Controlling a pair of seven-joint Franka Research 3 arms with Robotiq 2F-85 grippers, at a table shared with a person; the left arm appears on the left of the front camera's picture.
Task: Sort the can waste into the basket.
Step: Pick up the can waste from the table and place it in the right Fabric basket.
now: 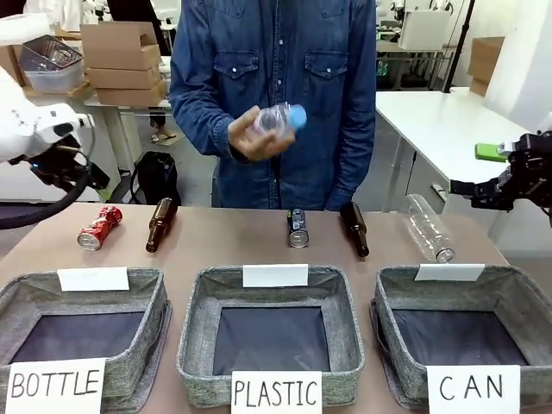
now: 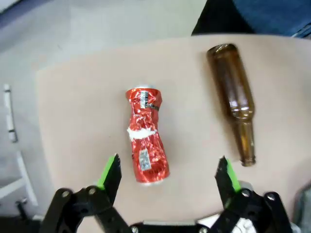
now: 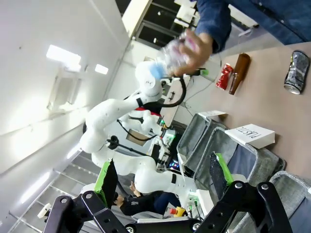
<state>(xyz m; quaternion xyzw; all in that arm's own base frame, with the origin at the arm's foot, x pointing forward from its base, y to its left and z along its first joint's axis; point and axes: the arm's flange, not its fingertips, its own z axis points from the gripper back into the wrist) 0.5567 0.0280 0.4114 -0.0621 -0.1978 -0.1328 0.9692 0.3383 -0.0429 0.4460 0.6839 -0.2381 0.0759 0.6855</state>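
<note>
Left pincer (image 2: pixel 169 165) is hanging wide open, gripping nothing, over the crushed red can (image 2: pixel 146 136). The can is lying on its side on the bench (image 1: pixel 233 246), far-left corner, just beside a brown bottle (image 2: pixel 236 104) but apart from it. The green pads are straddling the can's near end w/ its long axis running btwn them, so the approach looks lined up.

Right pincer (image 3: pixel 163 165) is also gaping empty, held high off the bench's right edge. Across the bench a person's hand (image 1: pixel 254 136) is holding up a clear bottle w/ blue cap (image 1: pixel 280 116).

The dark printed can (image 1: pixel 297 228) is resting on its side mid-bench at the far edge, w/ a second brown bottle (image 1: pixel 354 228) near it to the right. A clear plastic bottle (image 1: pixel 429 228) is lying beyond that.

The CAN basket (image 1: pixel 517 285) is sitting empty at the near right, well apart from the red can. The PLASTIC basket (image 1: pixel 194 345) and the BOTTLE basket (image 1: pixel 159 302) are standing btwn them.

Handling, as a judgement:
- **Red can:** it is prob. very light, w/ thin metal already creased. It is likely to give further under a squeeze, and the glossy skin may slip. Best hold looks to be across the narrowed waist around mid-length, where the dents give the pads something to seat in.
- **Dark can:** it is looking rounder, so it is liable to roll if nudged. Pinching it across the body, away from the silver ends, seems safest.
</note>
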